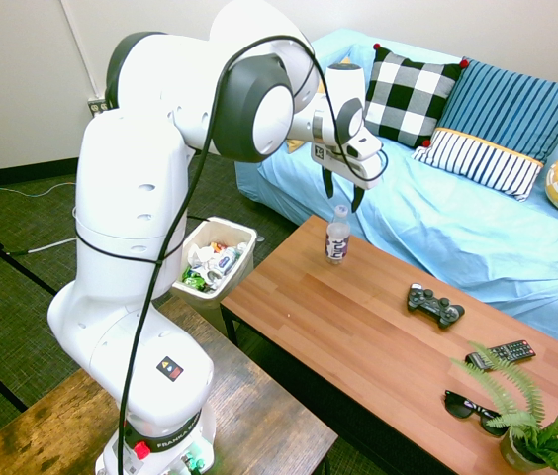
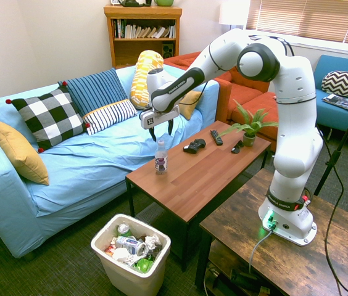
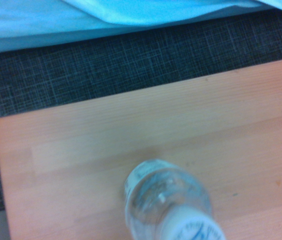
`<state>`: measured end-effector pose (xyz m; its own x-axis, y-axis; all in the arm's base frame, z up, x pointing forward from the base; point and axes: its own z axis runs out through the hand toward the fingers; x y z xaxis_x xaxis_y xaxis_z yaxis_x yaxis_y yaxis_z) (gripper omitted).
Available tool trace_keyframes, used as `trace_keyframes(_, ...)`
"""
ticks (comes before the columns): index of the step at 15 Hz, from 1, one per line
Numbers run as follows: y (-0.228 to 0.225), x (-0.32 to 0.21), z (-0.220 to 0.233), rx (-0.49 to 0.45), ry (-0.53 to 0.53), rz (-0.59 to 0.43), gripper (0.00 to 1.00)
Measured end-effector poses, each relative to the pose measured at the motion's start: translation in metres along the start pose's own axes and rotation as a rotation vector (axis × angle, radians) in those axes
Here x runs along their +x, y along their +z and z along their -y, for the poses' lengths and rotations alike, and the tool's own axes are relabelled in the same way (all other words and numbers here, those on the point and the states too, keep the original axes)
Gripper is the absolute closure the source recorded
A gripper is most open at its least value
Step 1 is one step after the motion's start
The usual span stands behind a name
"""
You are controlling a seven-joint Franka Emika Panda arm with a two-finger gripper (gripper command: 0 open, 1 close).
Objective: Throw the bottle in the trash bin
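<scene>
Bottle [image 1: 337, 237] with a white cap stands up on the brown coffee table [image 2: 189, 168], close to the table's corner. It is see-through and has a purple and white label [image 2: 161, 164]. The robot's gripper [image 1: 343, 195] is open, with its two dark fingers apart just above the bottle, pointing down. On the same table are a black game controller [image 1: 435, 306], a black remote [image 1: 501, 355], black sunglasses [image 1: 475, 412] and a green fern in a pot [image 1: 531, 445]. The white trash bin [image 2: 131, 250] is on the dark floor [image 2: 78, 262], near that corner of the table, and has crumpled papers and green bits inside. Next to the table is a couch [image 2: 94, 166] with a light blue cover and pillows, one with black and white checks [image 2: 51, 118].
</scene>
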<state>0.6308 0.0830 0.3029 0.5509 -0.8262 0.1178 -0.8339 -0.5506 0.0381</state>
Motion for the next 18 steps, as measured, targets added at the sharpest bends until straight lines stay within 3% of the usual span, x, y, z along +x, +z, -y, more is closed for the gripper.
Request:
trace_keyframes(9,0.041,0.004,0.009,-0.058,0.013,0.032,0.0)
trace_keyframes(10,0.042,0.004,0.009,-0.059,0.014,0.034,1.0)
trace_keyframes(18,0.049,-0.003,0.011,-0.067,0.003,0.057,1.0)
